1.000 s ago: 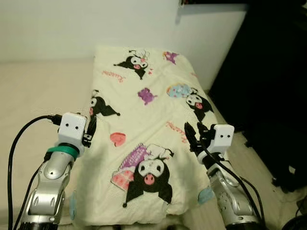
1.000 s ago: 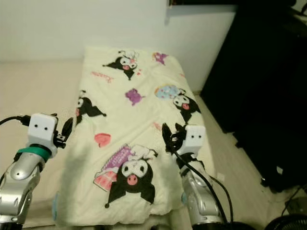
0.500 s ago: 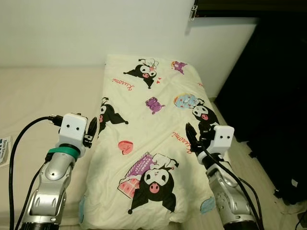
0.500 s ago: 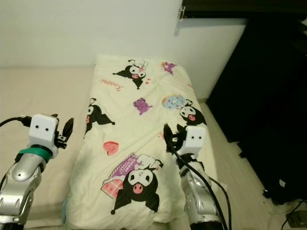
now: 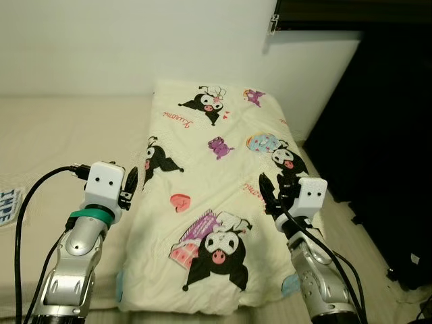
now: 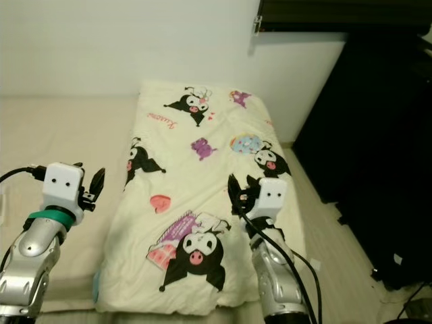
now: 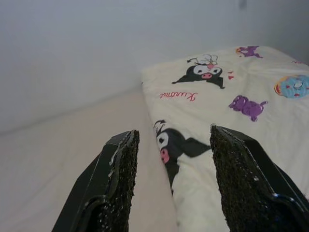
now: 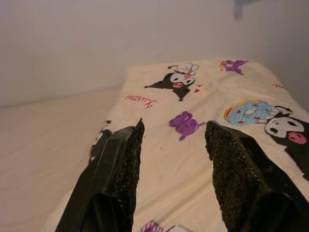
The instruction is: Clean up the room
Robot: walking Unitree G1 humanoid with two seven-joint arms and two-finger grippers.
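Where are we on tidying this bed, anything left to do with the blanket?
Looks done: the cartoon-print blanket lies spread flat along the right side of the mattress, reaching the wall. In hand: nothing; the left gripper and right gripper hover open above the blanket's side edges. Left: possibly smoothing the slightly uneven near edge, plus the printed item on the mattress left of the blanket.

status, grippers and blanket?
Left gripper open, at the blanket's left edge. Right gripper open over its right side. Blanket lies flat; nothing held.
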